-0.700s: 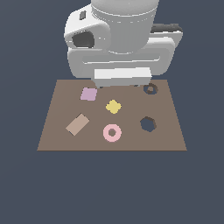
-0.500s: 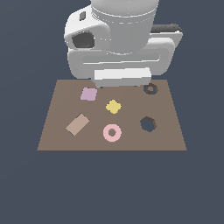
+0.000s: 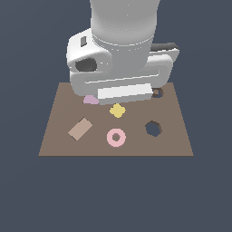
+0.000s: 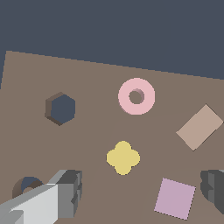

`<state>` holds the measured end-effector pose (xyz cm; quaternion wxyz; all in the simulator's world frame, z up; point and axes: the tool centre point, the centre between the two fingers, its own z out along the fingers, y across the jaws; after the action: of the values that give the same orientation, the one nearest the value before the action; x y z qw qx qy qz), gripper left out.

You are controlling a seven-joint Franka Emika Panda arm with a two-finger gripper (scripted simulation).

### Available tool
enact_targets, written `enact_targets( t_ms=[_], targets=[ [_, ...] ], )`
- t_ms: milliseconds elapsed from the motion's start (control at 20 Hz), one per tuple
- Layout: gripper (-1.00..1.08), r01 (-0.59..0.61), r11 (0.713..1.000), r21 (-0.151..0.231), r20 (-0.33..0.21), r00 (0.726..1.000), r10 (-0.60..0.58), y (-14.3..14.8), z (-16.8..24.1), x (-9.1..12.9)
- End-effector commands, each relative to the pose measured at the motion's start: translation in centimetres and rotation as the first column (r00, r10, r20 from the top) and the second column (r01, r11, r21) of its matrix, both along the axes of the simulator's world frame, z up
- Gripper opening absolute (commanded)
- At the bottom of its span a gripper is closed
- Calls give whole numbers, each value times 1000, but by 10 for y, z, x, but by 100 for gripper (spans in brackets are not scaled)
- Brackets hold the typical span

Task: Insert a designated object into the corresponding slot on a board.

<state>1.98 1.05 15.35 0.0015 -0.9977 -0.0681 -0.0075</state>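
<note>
change: we see our arm sitting lower over the board [image 3: 54, 140] than 0.7 s ago | gripper [image 4: 140, 192] spread, empty | pink ring [image 4: 136, 96] at its 12 o'clock, ungrasped | slot [image 4: 27, 187] unfilled | approach phase

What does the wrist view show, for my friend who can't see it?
A pink ring lies flat on a brown board, untouched. Around it are a yellow piece, a lilac square, a tan block and a dark hexagonal hole. The open tool's fingers frame the edges.
</note>
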Motion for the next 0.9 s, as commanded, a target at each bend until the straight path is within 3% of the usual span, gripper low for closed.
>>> enact_targets(
  t_ms=[0, 300, 850],
  targets=[
    [100, -38, 999, 0, -2, 999, 38, -3, -11, 7],
    [100, -160, 987, -1, -6, 987, 160, -9, -44, 30],
    [100, -338, 941, -3, -13, 941, 338, -11, -93, 67]
  ],
)
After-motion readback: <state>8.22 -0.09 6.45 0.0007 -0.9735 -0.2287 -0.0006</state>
